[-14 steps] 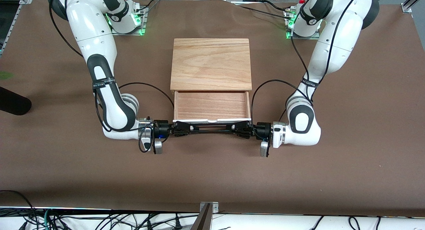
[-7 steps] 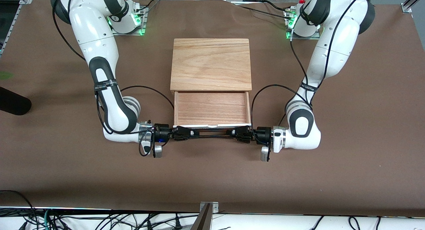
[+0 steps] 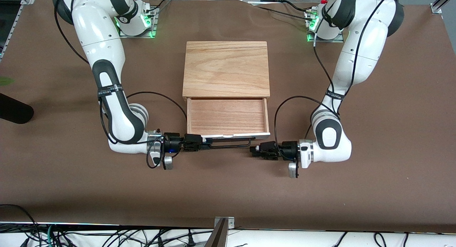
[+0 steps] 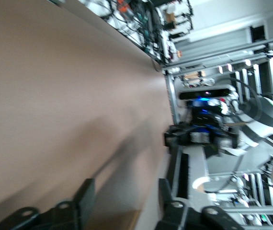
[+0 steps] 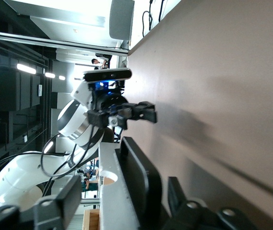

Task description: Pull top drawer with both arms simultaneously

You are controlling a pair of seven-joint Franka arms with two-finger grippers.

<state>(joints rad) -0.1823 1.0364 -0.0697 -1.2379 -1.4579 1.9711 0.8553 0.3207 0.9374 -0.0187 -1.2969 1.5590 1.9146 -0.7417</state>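
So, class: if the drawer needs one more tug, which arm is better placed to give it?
The right arm. Its hand sits at the handle of the drawer, while the left hand is off the handle, over the table beside it.

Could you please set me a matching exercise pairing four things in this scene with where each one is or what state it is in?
Things:
1. top drawer
2. left gripper
3. right gripper
4. wooden slab

Places or states:
A. at one end of the black handle
B. on top of the cabinet
C. open, its reddish floor showing
D. fingers open, over bare table, apart from the handle

Pairs: 1-C, 2-D, 3-A, 4-B
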